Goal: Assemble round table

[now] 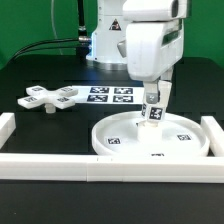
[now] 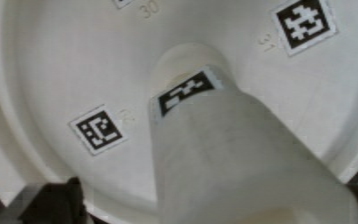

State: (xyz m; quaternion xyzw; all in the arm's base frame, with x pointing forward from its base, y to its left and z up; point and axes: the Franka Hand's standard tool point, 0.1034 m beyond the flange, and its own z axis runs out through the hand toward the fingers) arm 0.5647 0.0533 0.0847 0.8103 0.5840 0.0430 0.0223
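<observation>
Currently I see the cross piece (image 1: 52, 97) lying toward the table's (image 1: 30, 70) left edge. At the front right corner, against the border bars (image 1: 120, 166), the disc (image 1: 152, 139) carries the upright post (image 1: 155, 108). Gripper (image 1: 157, 93) above it, jaws spread wide, gripping nothing.

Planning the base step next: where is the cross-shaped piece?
The cross-shaped piece lies on the exterior view's left, beside the marker board, apart from the round disc.

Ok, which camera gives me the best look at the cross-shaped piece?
The exterior view. The cross-shaped piece lies whole on the dark table, off to that view's left, apart from the round disc. The wrist view shows none of it, only the disc and the post close up.
</observation>
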